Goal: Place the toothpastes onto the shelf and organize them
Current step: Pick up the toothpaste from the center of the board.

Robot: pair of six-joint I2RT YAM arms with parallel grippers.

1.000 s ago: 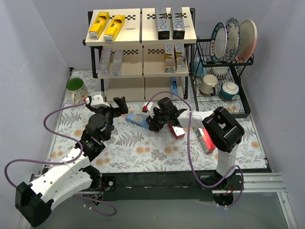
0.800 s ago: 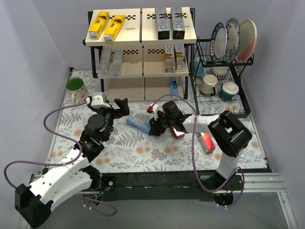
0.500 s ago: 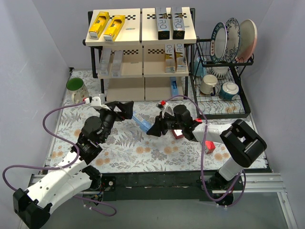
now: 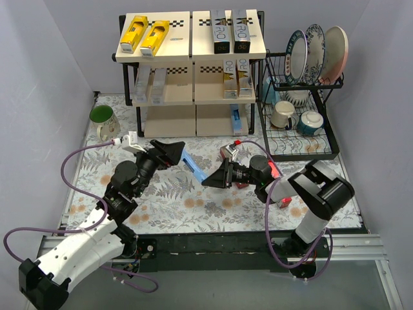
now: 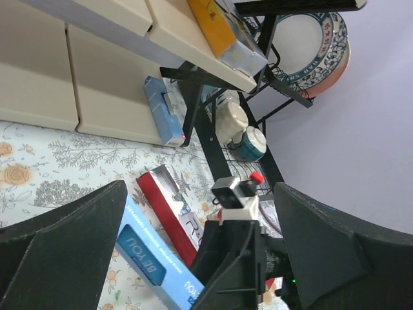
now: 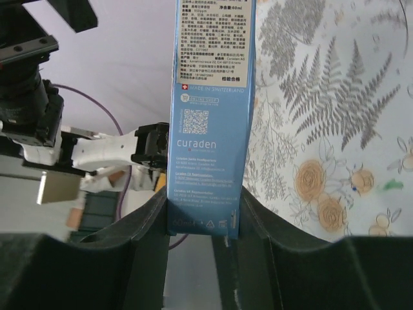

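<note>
Toothpastes are mostly placed, as far as the top view shows. The shelf, at 12 o'clock, carries two yellow cartons and two black cartons on the top tier. The middle tier carries two silver-grey cartons and two gold-white cartons, each pair side by side. A short blue carton stands at the lowest level near the right post; whether it rests on a board or on the surface cannot be told. The long blue carton is at the centre, clamped at its 4 o'clock end by the right fingers, which are narrow on it. The left fingers are spread wide and hold nothing, just beside the carton's 10 o'clock end; a handover appears to be in preparation. A red carton lies on the surface at 4 o'clock of centre, and a second red carton lies beside the right arm, partly hidden. At least three cartons are therefore not yet shelved.
</note>
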